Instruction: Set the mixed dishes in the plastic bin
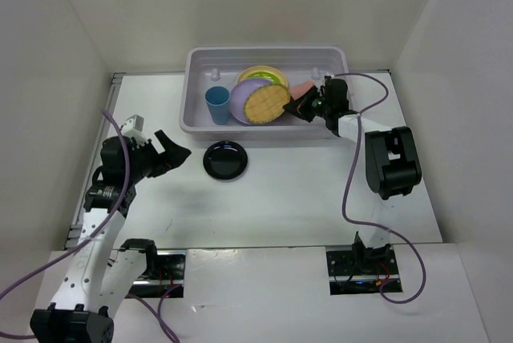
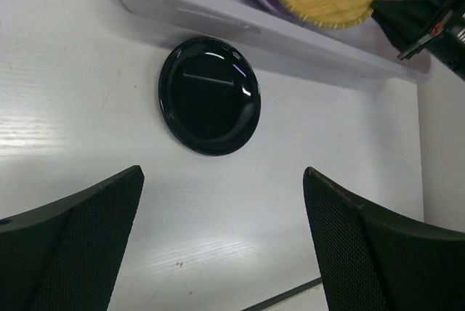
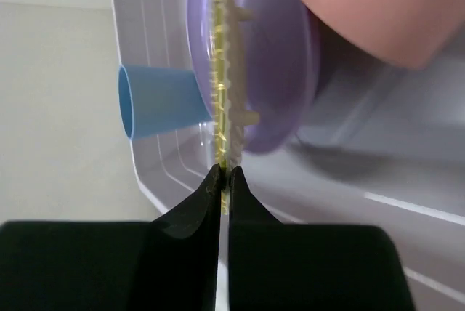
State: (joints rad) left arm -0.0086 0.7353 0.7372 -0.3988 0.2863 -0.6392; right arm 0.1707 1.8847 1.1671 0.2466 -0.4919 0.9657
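The glossy black round plate (image 1: 225, 159) lies on the white surface (image 1: 304, 191), right of my left hand (image 1: 171, 149), fingers apart and empty, and just before the translucent grey-lavender plastic bin (image 1: 272, 130). Inside sit a blue cup (image 1: 217, 105), a lavender plate (image 1: 240, 94) and a tan woven plate (image 1: 267, 102), its rim pinched by my right hand (image 1: 303, 107). White walls surround.

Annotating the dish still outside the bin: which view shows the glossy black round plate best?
Left wrist: the glossy black round plate is large, whole and unobstructed, lying flat on the table. Top external shows it whole but small, just in front of the translucent plastic bin. Right wrist does not show it.
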